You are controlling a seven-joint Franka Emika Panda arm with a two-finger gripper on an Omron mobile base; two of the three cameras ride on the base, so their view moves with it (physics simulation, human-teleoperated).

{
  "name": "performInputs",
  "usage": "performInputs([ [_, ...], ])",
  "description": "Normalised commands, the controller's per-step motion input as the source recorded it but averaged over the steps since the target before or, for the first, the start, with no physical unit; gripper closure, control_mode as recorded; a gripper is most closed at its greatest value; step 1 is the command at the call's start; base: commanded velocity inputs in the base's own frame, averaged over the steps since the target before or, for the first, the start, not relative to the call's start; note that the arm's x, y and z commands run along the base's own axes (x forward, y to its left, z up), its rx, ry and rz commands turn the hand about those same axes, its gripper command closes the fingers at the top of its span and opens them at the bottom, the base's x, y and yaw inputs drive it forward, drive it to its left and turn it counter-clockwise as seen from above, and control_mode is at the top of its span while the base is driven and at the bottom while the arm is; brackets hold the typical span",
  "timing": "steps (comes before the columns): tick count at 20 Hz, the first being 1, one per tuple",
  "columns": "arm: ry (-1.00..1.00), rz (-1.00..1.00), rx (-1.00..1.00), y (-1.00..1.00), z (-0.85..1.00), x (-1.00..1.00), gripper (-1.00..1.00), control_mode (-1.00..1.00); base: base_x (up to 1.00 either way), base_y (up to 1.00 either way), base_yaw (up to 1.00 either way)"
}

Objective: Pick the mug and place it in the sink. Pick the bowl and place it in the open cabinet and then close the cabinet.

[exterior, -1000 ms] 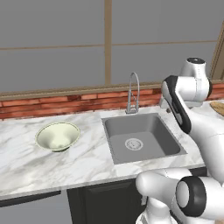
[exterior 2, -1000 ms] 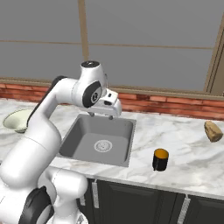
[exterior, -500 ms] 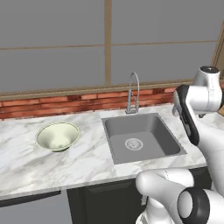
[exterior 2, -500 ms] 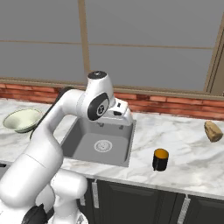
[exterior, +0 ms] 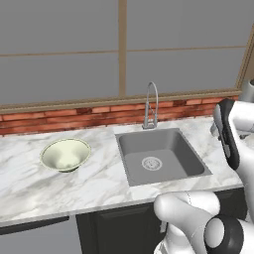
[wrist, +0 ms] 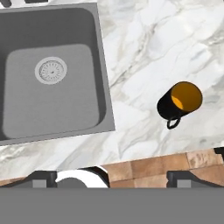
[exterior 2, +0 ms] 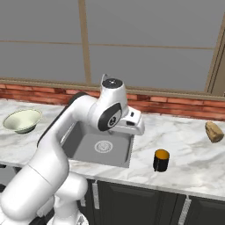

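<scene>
White arm swung right past sink (exterior 2: 99, 147), tool (wrist: 111, 177) apart left of mug (wrist: 179, 102)

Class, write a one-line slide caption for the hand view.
Open gripper above marble counter, black mug standing beside the empty sink.

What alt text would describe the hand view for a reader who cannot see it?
Seen from above, a black mug with an orange inside stands on the marble counter, its handle toward the counter's front edge. The grey sink with its round drain lies apart from it. The open claw hangs over the front edge.
</scene>
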Motion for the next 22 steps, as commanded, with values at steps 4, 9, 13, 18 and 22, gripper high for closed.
performInputs([
  [4,0.03,-0.08,0.11,-0.36,0.00,-0.08,-1.00,-1.00,0.00,0.00,0.00],
  [9,0.02,-0.10,0.05,-0.35,-0.10,0.00,-1.00,-1.00,0.00,0.00,0.00],
  [13,0.00,-0.11,0.00,-0.26,-0.32,0.00,-1.00,-1.00,0.00,0.00,0.00],
  [18,0.00,-0.11,0.00,-0.22,-0.30,0.00,-1.00,-1.00,0.00,0.00,0.00],
  [22,0.00,-0.10,0.00,-0.20,-0.32,0.00,-1.00,-1.00,0.00,0.00,0.00],
])
